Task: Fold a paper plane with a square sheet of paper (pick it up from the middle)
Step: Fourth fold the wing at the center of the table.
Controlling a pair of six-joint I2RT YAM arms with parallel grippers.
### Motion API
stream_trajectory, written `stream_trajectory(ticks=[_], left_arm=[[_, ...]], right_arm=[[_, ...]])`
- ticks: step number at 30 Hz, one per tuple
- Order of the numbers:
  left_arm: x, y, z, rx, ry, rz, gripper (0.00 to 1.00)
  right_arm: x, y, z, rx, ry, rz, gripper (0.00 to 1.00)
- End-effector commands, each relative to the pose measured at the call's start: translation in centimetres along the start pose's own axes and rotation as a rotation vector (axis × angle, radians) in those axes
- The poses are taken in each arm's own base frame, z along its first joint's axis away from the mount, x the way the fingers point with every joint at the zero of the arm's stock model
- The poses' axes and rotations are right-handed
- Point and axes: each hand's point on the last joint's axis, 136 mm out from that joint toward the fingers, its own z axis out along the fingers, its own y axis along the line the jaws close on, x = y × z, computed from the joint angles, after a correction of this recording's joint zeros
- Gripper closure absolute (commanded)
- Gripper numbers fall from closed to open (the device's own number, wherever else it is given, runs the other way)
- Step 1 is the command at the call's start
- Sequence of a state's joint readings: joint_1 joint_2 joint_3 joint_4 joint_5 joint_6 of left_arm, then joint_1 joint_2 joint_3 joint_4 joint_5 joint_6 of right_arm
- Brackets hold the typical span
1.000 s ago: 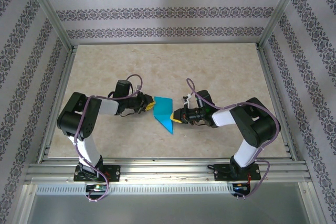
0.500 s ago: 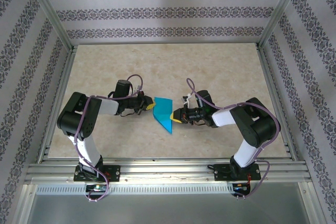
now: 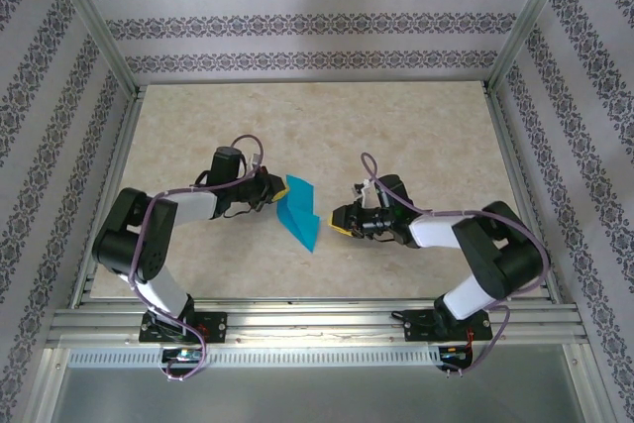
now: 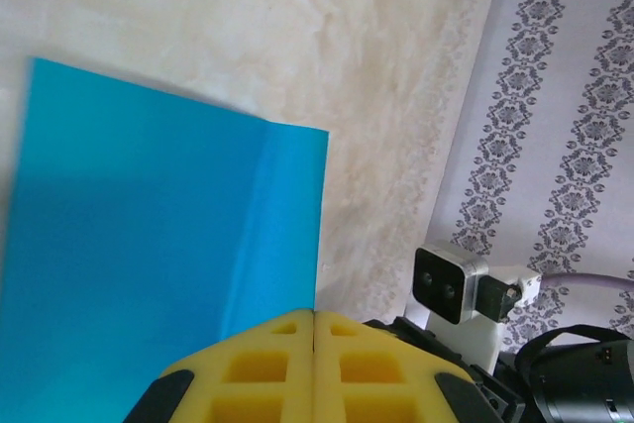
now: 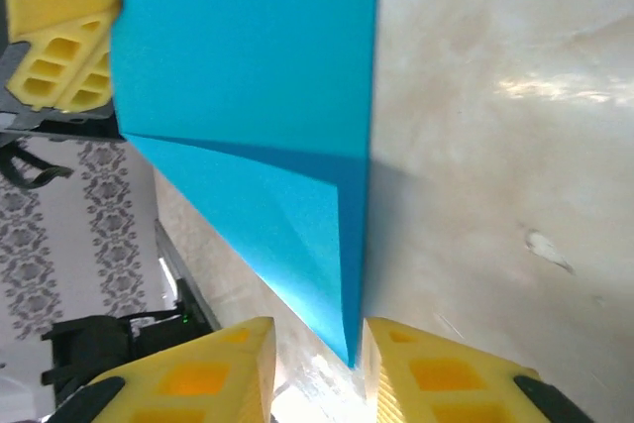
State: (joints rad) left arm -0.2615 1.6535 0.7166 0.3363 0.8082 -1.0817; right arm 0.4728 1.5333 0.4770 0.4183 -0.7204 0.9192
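The blue paper (image 3: 297,213) is gripped on one side.
The left tool (image 3: 281,188) pinches its 9 o'clock edge; the right tool (image 3: 340,220), at 3 o'clock, is spread apart.

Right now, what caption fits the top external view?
Left gripper pinches one edge of the folded teal paper; right gripper, open, sits just clear of it.
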Motion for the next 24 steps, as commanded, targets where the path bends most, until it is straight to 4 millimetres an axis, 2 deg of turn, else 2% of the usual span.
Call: stream_trajectory(ticks=[1, 3, 6, 9, 11, 15, 19, 21, 24], left_arm=[[0.2, 0.9, -0.9, -0.042, -0.049, -0.007, 1.00], [0.1, 0.7, -1.4, -0.038, -0.074, -0.010, 1.00], [0.0, 0.7, -1.9, -0.043, -0.110, -0.021, 1.00], [0.0, 1.0, -2.3, -0.047, -0.145, -0.038, 1.00], [0.0, 1.0, -2.8, -0.049, -0.180, -0.042, 1.00], [-0.1, 1.0, -3.4, -0.057, -0.222, -0.051, 1.00], [-0.2, 0.4, -3.5, -0.043, -0.242, -0.054, 1.00], [-0.2, 0.3, -3.6, -0.040, -0.245, -0.059, 1.00], [-0.3, 0.1, -3.7, -0.038, -0.248, -0.057, 1.00]], right_arm=[[-0.6, -2.5, -1.8, 0.165, -0.095, -0.033, 0.66], [-0.8, -2.9, -3.1, 0.263, -0.140, -0.086, 0.63], [-1.4, -2.4, -5.0, 0.404, -0.235, -0.264, 0.60], [-1.8, -1.2, -6.3, 0.499, -0.343, -0.453, 0.60], [-1.6, 0.0, -6.5, 0.532, -0.389, -0.589, 0.61], [-0.2, 3.1, -4.7, 0.505, -0.395, -0.833, 0.61], [2.3, 5.5, -0.8, 0.477, -0.331, -1.082, 0.63], [3.2, 6.4, 0.9, 0.525, -0.336, -1.222, 0.65], [4.0, 7.2, 3.4, 0.526, -0.344, -1.313, 0.65]])
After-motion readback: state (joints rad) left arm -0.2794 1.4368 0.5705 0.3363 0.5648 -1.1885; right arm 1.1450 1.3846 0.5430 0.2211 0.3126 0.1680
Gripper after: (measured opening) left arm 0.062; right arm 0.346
